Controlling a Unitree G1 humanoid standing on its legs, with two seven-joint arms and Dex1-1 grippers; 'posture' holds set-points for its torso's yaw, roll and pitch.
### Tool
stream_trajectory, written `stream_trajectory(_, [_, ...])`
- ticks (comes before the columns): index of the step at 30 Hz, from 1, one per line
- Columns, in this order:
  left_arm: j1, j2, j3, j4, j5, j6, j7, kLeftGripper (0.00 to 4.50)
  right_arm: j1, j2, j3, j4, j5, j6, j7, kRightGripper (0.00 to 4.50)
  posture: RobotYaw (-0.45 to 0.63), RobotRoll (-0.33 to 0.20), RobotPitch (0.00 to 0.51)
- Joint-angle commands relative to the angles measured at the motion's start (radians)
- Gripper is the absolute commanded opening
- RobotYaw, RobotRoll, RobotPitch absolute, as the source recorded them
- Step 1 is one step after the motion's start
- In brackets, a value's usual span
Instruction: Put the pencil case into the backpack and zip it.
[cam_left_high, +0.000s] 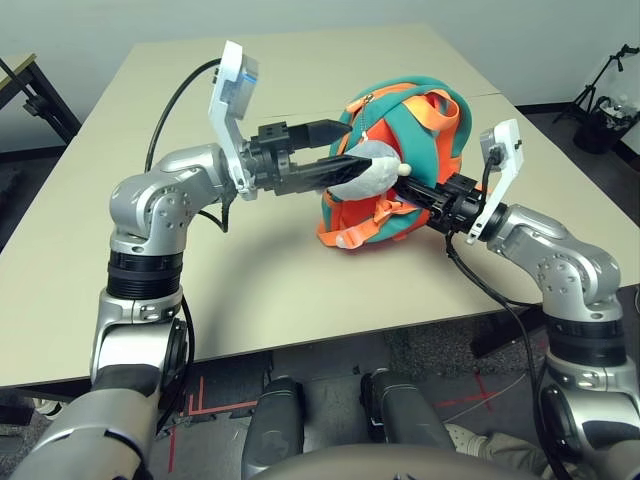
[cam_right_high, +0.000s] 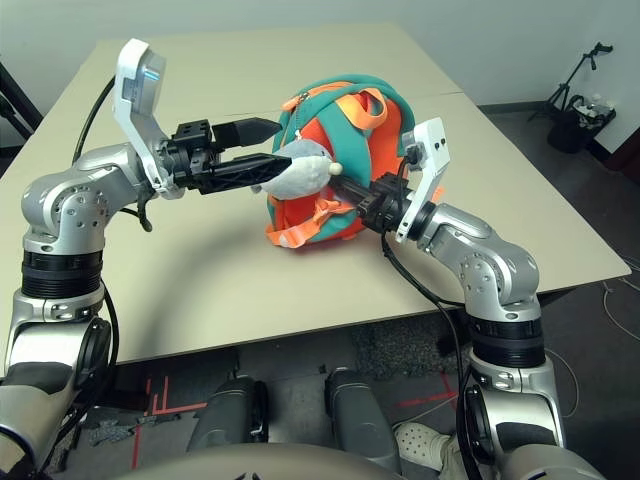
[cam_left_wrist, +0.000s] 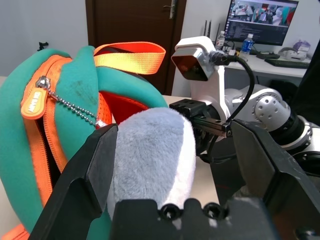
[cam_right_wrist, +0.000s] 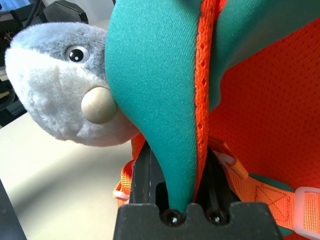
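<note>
The teal and orange backpack (cam_left_high: 430, 110) stands in the middle of the table, its orange back panel and straps facing me. My left gripper (cam_left_high: 345, 147) is open, one finger on each side of the grey plush shark charm (cam_left_wrist: 150, 155), which hangs by a bead chain from the orange zip pull (cam_left_wrist: 36, 100). From the right side my right gripper (cam_right_wrist: 180, 160) is shut on a teal strap (cam_right_wrist: 160, 100) of the backpack, low beside the charm. The pencil case is out of view.
The tan table (cam_left_high: 150, 100) stretches wide to the left and behind the backpack. A dark tripod stand (cam_left_high: 605, 110) is on the floor at the far right, and another desk's edge (cam_left_high: 25, 85) at the far left.
</note>
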Motion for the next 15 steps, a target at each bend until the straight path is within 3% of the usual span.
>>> stream_trajectory(1, [0.012, -0.005, -0.023, -0.005, 0.021, -0.019, 0.003, 4.5, -0.011, 0.002, 0.016, -0.005, 0.004, -0.014, 0.015, 0.1, -0.05, 0.0, 0.051])
stream_trajectory(15, [0.051, -0.052, -0.092, 0.044, 0.124, -0.117, 0.021, 4.5, -0.014, 0.005, 0.023, -0.016, 0.008, -0.014, 0.014, 0.1, -0.05, 0.0, 0.044])
